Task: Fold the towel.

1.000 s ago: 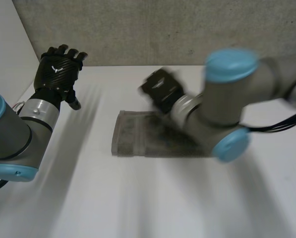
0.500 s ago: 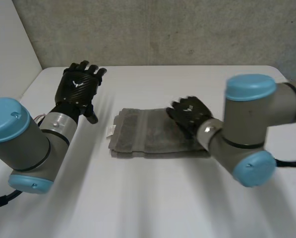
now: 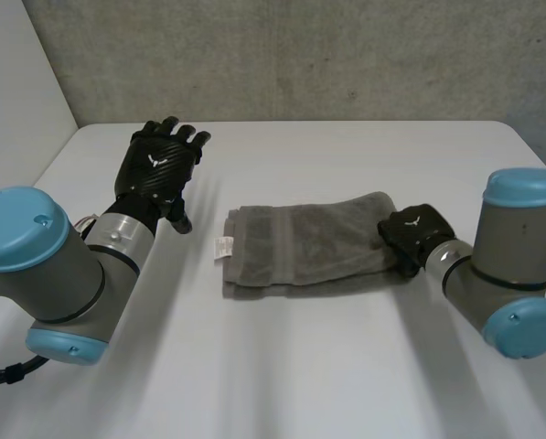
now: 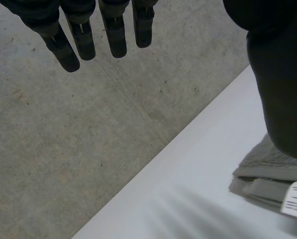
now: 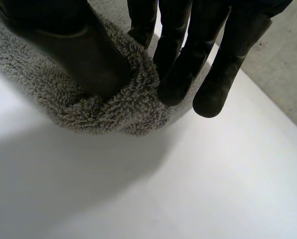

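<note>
A grey towel [image 3: 305,242] lies folded into a long strip on the white table [image 3: 282,366]. My right hand [image 3: 414,233] is at the strip's right end. In the right wrist view its thumb [image 5: 83,50] and fingers [image 5: 213,59] pinch a raised fold of the towel [image 5: 113,107] between them. My left hand [image 3: 158,169] hovers above the table, left of the towel and apart from it, open with straight fingers [image 4: 78,35]. The towel's left end [image 4: 270,164] lies beside its thumb in the left wrist view.
A white label [image 3: 223,247] sticks out at the towel's left end. A grey wall [image 3: 300,55] rises behind the table's far edge. Bare table lies in front of the towel and on both sides.
My right hand slid from the towel's middle to its right end and closed on it. The towel shifted a little to the right. My left hand drifted right.
</note>
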`<act>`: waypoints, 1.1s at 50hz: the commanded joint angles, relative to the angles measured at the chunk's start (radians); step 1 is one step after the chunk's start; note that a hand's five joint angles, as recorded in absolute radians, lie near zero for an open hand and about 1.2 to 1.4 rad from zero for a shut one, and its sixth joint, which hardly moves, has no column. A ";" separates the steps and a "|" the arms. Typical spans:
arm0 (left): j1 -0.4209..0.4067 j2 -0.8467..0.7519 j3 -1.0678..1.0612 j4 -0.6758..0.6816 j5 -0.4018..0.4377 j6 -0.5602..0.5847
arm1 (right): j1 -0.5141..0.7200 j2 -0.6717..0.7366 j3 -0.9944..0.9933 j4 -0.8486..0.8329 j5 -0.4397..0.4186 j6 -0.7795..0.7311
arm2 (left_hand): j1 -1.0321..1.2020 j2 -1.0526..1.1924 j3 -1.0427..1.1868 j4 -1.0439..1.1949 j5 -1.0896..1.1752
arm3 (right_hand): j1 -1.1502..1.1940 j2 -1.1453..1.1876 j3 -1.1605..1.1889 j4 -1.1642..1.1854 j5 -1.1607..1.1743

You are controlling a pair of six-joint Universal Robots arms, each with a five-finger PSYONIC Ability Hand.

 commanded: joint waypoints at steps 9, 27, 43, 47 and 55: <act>-0.029 0.026 0.060 -0.011 -0.016 -0.039 | 0.249 -0.028 -0.270 0.081 -0.079 -0.272 | -0.079 -0.081 -0.066 -0.082 -0.214 | 0.093 0.144 0.061 0.053 0.060; -0.049 -0.002 0.131 -0.064 -0.107 -0.216 | 0.328 -0.013 -0.295 0.076 -0.121 0.202 | -0.079 -0.081 -0.066 -0.082 -0.214 | -1.128 -1.077 -1.160 -1.169 -1.162; -0.181 -0.217 0.257 -0.145 -0.107 -0.215 | 0.180 0.015 -0.238 0.093 -0.107 0.440 | -0.079 -0.081 -0.066 -0.082 -0.214 | -1.128 -1.077 -1.160 -1.169 -1.162; -0.195 -0.296 0.277 -0.176 -0.107 -0.213 | 0.172 0.103 -0.250 0.095 -0.105 0.427 | -0.079 -0.081 -0.066 -0.082 -0.214 | -1.128 -1.077 -1.160 -1.169 -1.162; -0.195 -0.329 0.243 -0.181 -0.105 -0.218 | 0.169 0.153 -0.267 0.101 -0.104 0.395 | -0.079 -0.081 -0.066 -0.082 -0.214 | -1.128 -1.077 -1.160 -1.169 -1.162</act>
